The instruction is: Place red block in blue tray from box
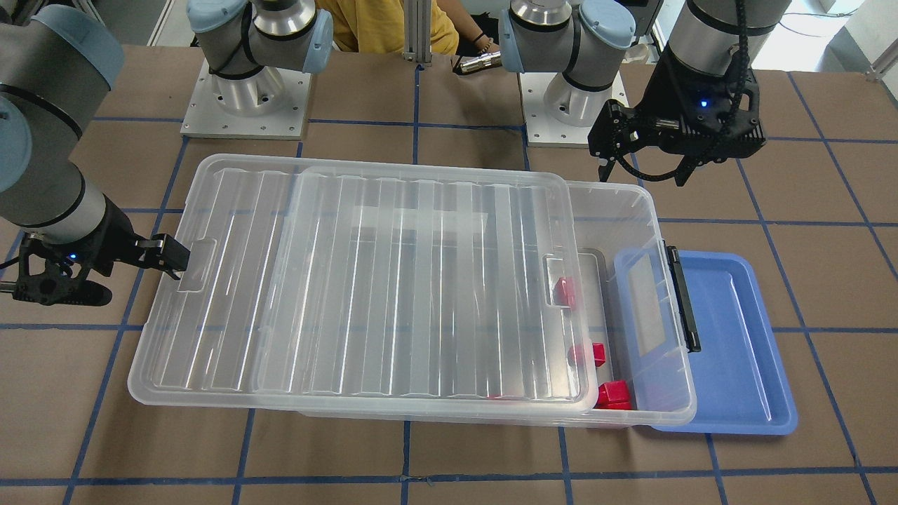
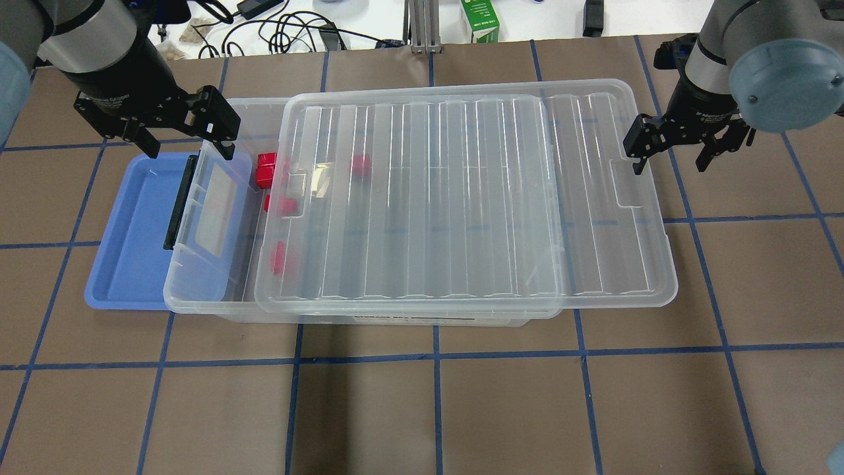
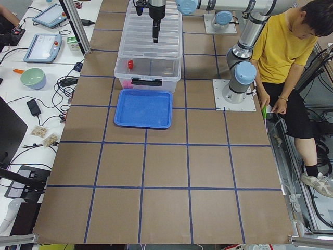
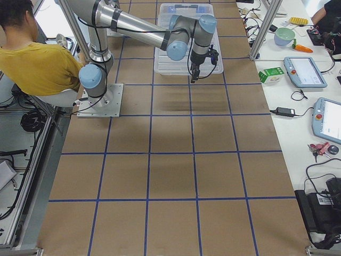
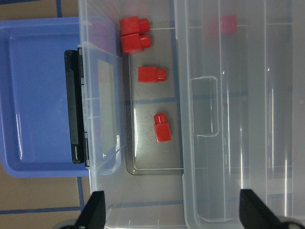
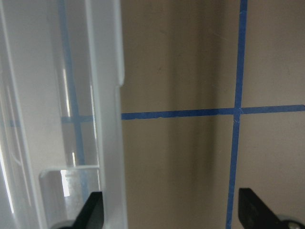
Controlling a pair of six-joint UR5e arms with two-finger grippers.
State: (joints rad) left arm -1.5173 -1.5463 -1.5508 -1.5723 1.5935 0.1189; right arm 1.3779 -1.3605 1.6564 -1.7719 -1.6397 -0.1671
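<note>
The clear box (image 2: 198,305) lies across the table with its ribbed lid (image 2: 461,198) slid toward my right, so the left end is open. Several red blocks (image 5: 151,75) lie in that open end, two of them side by side and one under the lid (image 5: 228,24). The blue tray (image 2: 125,231) is empty and lies at the box's left end, partly under the black latch (image 2: 179,201). My left gripper (image 2: 186,140) is open and empty above the box's far left corner; it also shows in the left wrist view (image 5: 174,214). My right gripper (image 2: 669,158) is open and empty at the lid's right edge.
Both arm bases (image 1: 245,91) stand behind the box. A person in a yellow shirt (image 3: 283,52) sits by the robot. A green carton (image 2: 484,20), cables and an aluminium post (image 2: 422,26) lie beyond the table's far edge. Brown table with blue grid tape (image 2: 435,356) surrounds the box.
</note>
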